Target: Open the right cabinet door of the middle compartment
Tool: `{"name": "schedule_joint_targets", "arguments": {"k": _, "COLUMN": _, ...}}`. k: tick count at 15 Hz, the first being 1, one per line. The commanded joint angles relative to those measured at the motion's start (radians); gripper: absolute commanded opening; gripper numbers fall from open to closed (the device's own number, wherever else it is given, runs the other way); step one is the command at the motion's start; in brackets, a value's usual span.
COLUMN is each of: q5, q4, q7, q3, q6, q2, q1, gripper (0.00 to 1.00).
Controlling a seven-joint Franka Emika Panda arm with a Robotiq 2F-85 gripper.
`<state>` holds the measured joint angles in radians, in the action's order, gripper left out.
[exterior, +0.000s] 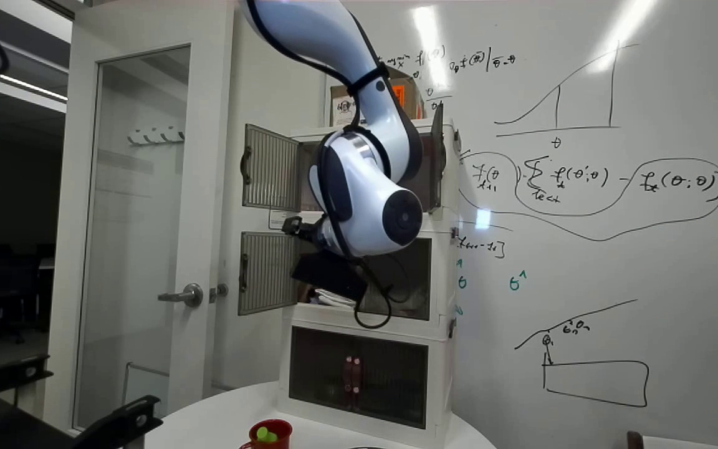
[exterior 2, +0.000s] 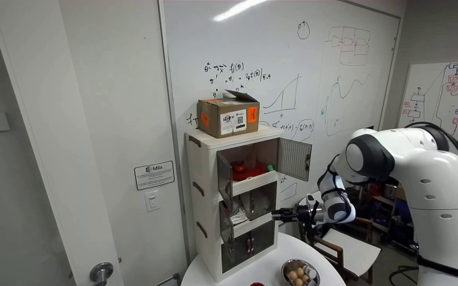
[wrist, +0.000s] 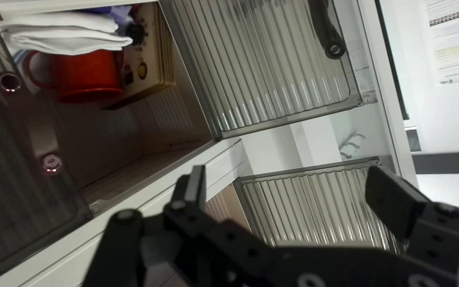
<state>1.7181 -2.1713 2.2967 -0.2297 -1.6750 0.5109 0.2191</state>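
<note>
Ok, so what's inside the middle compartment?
Folded cloth, a red mug partly hidden by it, plus something purple and a tan, layered object. Whatever sits behind the mug or the right door can't be clearly made out.

In an exterior view, the wall sign [exterior 2: 154,175] beside the white cabinet [exterior 2: 209,210] reads "Mila"; the lines under that name are too small. The cardboard box [exterior 2: 216,119] on top of the cabinet bears a white label [exterior 2: 233,126] with a QR code [exterior 2: 240,120], plus orange stickers [exterior 2: 252,114]; their print is illegible. The large whiteboard [exterior: 583,268] behind the cabinet carries handwritten mathematics: "min" and "f(θ)" in both exterior views, also "Σ" and "f(θ;θ)" beside the cabinet's upper part. On the smaller whiteboard [exterior 2: 441,103], well apart from the cabinet, red figures look like "0.5". A printed sheet [wrist: 456,44] beyond the cabinet, in the wrist view, is too small to read.
</note>
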Motion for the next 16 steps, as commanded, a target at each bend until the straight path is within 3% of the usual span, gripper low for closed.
{"name": "schedule_joint_targets", "arguments": {"k": 1, "q5": 0.002, "q4": 0.013, "q7": -0.002, "q3": -0.001, "q6": 0.002, "q2": 0.01, "q1": -0.001, "gripper": 1.0}}
{"name": "schedule_joint_targets", "arguments": {"k": 5, "q5": 0.002, "q4": 0.022, "q7": -0.002, "q3": -0.001, "q6": 0.001, "q2": 0.018, "q1": 0.0, "gripper": 1.0}}
{"name": "schedule_joint_targets", "arguments": {"k": 9, "q5": -0.049, "q4": -0.043, "q7": 0.019, "q3": -0.007, "q6": 0.024, "q2": 0.017, "q1": 0.007, "gripper": 1.0}}
{"name": "schedule_joint_targets", "arguments": {"k": 16, "q5": 0.081, "q4": 0.041, "q7": 0.132, "q3": 0.022, "q6": -0.006, "q2": 0.064, "q1": -0.008, "gripper": 1.0}}
